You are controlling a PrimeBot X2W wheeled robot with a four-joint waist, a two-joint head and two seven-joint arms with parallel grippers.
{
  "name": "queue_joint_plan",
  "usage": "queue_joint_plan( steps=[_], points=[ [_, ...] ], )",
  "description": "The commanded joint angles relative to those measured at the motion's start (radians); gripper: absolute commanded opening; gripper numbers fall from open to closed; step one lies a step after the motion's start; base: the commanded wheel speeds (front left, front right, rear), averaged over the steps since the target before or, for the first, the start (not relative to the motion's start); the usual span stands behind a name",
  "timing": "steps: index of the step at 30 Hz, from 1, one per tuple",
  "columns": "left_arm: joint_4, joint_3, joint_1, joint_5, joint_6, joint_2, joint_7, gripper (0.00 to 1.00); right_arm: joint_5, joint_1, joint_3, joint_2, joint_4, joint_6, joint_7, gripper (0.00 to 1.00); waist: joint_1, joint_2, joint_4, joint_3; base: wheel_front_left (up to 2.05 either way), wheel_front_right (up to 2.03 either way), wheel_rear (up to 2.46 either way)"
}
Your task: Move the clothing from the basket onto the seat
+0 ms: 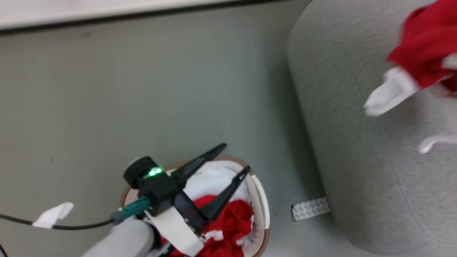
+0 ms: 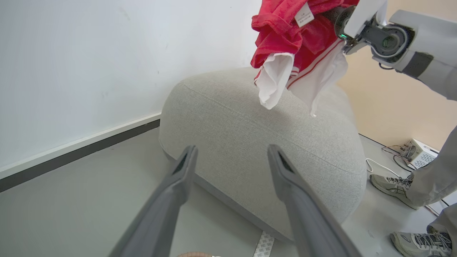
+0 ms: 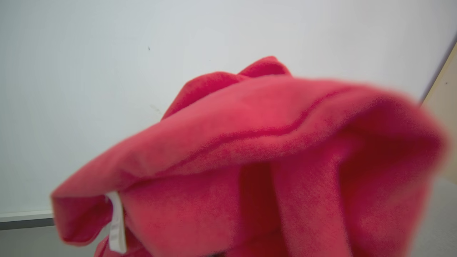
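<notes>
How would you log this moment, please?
left pincer: open over basket | right pincer: holding red garment above seat | more clothing in basket

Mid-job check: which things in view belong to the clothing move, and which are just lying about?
Job: hanging garment, remaining clothing, basket, seat, left gripper.
Lying about: floor tape, tagged cable, white box, person's shoes.

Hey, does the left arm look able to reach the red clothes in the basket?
Probably yes. The left gripper hangs open right above the basket, and the red clothing lies uncovered inside, nothing between.
</notes>
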Motion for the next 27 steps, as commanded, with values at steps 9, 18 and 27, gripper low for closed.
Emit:
queue_joint_plan(
  steps=[9, 18, 27],
  points=[
    [-0.065, 0.043, -0.051, -0.026, -0.004, 0.087, -0.011, 1.0, 0.019, -0.154, -0.231, -0.182, -0.052, -0.002, 0.214, 0.0, -0.0003, -0.0001, 0.115, 0.215, 0.0, 0.0, 0.0],
    [-0.076, 0.076, -0.064, -0.034, -0.005, 0.123, -0.02, 1.0, -0.071, -0.184, -0.325, -0.243, 0.017, -0.002, 0.311, 0.0, -0.0003, -0.0001, 0.15, 0.275, 0.0, 0.0, 0.0],
    [-0.063, 0.081, -0.067, -0.04, -0.007, 0.117, -0.028, 1.0, -0.155, -0.105, -0.366, -0.187, 0.116, -0.002, 0.41, 0.65, -0.0003, -0.0001, 0.163, 0.28, 0.0, 0.0, 0.0]
  ],
)
